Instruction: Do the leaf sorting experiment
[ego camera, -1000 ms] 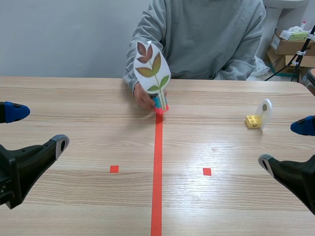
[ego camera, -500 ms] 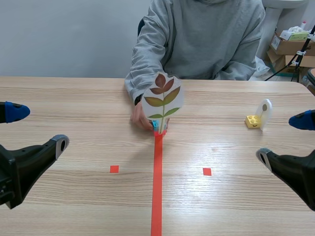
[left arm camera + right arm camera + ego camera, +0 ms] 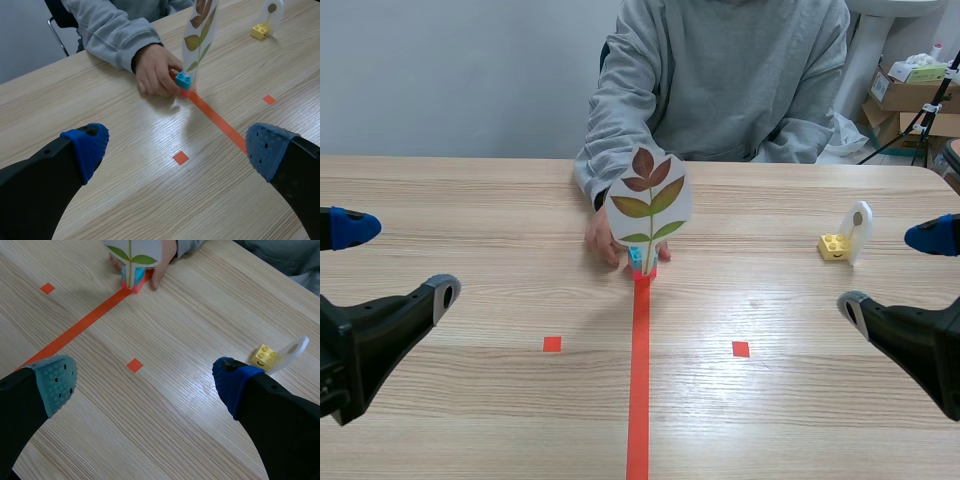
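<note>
A white leaf card (image 3: 649, 203) printed with a compound leaf stands upright in a blue brick (image 3: 636, 259) at the far end of the red centre line. A person's hand (image 3: 603, 236) holds that brick from behind; the hand (image 3: 156, 76) and card (image 3: 201, 30) lie far ahead of my left gripper (image 3: 175, 150). A second, smaller leaf card (image 3: 858, 230) stands in a yellow brick (image 3: 834, 246) at the right, ahead of my right gripper (image 3: 145, 375). Both grippers, left (image 3: 390, 262) and right (image 3: 900, 270), stand open and hold nothing, high at the table's sides.
A person in a grey sweatshirt (image 3: 730, 75) sits across the table. Cardboard boxes (image 3: 910, 95) stand behind at the far right.
The person lowered the tilted leaf card and set it upright at the red line's far end, hand still on the brick. My right gripper edged slightly inward; the left stayed still.
</note>
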{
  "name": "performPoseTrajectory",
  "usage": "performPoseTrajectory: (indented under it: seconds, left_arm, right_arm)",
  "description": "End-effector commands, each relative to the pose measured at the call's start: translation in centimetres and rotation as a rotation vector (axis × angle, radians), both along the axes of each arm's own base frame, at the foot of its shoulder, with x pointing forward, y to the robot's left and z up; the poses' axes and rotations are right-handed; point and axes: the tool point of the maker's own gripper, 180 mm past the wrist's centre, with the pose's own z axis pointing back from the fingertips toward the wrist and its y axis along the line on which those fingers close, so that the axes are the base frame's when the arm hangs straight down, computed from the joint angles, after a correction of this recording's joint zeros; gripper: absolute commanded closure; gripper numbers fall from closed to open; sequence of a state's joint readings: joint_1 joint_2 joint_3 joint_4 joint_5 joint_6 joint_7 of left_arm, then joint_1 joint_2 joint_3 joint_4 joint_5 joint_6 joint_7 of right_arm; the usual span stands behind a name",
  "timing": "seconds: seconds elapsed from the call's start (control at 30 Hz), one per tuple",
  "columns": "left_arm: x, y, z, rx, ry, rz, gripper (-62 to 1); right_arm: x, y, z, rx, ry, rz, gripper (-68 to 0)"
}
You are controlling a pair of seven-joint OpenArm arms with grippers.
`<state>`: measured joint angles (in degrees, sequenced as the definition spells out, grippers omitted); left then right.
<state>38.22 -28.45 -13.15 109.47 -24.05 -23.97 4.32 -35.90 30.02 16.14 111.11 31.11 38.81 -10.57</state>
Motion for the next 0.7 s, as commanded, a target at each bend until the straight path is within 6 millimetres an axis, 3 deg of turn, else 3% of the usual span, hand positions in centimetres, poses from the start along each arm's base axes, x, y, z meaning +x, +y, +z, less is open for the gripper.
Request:
performPoseTrajectory:
  seconds: [0.0, 0.67]
  left_arm:
    - [0.23, -0.29, 0.9, -0.012, -0.029, -0.005, -58.5]
    - [0.19, -0.23, 0.62, -0.003, -0.016, -0.004, -58.5]
  right_arm:
    - [0.39, -0.11, 0.58, 0.002, -0.02, 0.004, -54.9]
    - [0.32, -0.23, 0.29, -0.011, -0.008, 0.003, -54.9]
